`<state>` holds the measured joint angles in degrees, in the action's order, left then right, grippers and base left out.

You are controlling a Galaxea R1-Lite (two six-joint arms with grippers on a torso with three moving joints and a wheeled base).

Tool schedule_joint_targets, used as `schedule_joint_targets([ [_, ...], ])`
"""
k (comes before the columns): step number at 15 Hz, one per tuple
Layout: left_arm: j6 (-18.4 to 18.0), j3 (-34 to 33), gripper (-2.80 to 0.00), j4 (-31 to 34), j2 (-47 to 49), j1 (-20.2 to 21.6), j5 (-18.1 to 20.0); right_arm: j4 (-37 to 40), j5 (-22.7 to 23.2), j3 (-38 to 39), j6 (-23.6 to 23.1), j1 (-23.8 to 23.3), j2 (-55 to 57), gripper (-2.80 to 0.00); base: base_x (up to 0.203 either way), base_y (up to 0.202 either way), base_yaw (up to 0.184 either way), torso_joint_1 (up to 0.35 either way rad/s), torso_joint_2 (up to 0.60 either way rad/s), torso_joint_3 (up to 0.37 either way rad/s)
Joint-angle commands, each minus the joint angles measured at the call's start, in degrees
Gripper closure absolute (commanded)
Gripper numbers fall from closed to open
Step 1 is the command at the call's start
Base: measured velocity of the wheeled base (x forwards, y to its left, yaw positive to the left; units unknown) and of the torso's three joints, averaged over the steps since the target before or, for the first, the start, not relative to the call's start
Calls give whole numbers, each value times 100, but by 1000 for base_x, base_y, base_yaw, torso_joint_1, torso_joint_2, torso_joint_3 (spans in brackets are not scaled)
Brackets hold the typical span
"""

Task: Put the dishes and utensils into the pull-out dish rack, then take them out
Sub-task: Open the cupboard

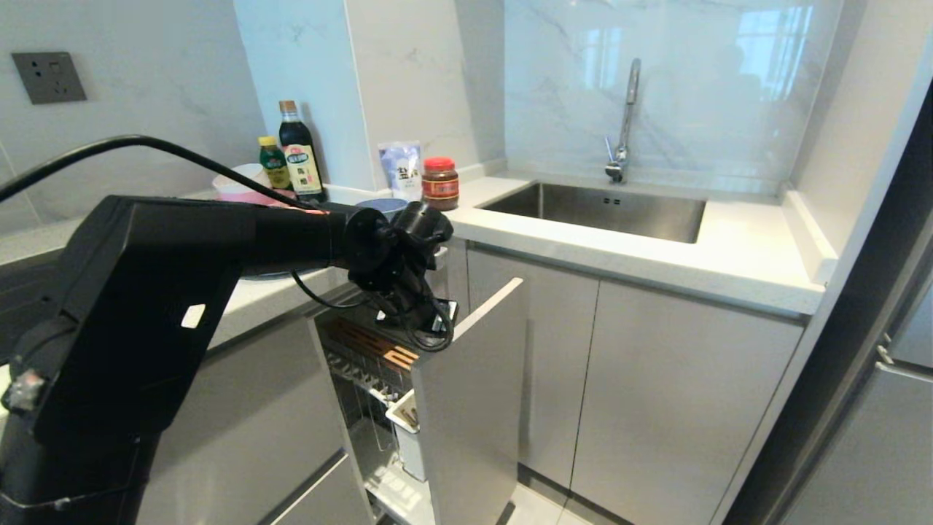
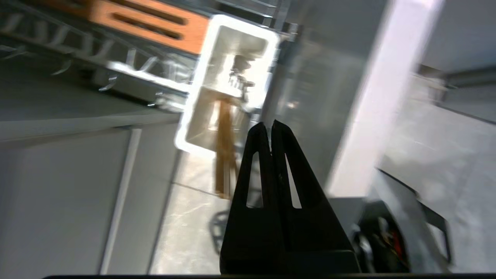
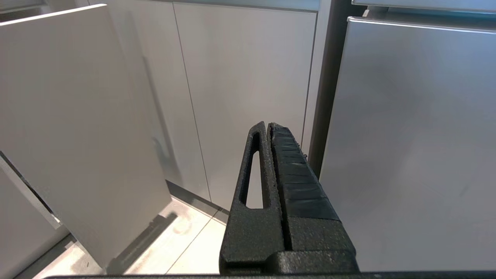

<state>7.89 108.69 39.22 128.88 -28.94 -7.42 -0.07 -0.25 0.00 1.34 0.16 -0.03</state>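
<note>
Head view: left gripper (image 1: 430,321) shut and empty over the pulled-out dish rack (image 1: 379,364).
Chopsticks (image 2: 224,151), fork, spoon stand in the white cup (image 2: 226,83) for draining; right gripper (image 3: 269,128) shut, parked by cabinet doors (image 3: 248,97).

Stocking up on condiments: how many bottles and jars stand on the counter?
3: a tall dark bottle by the wall, a smaller green bottle beside it, and a red-lidded jar near the sink. The left arm may hide more.
</note>
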Motion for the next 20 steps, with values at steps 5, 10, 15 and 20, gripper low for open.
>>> schedule_joint_targets([
  [5,73,-361,0,-29,-131,-530,276,-10,-1,9,-1,2,-23,0,0,0,0,0,0,0],
  [10,81,-620,0,-46,-222,-897,650,-1,-1,9,7,2,-23,0,0,0,0,0,0,0],
  [15,81,-834,0,-55,-463,-1091,1463,-1,-1,9,2,2,-23,0,0,0,0,0,0,0],
  [20,72,-858,0,-55,-477,-1096,1498,-1,-1,9,-2,2,-23,0,0,0,0,0,0,0],
])
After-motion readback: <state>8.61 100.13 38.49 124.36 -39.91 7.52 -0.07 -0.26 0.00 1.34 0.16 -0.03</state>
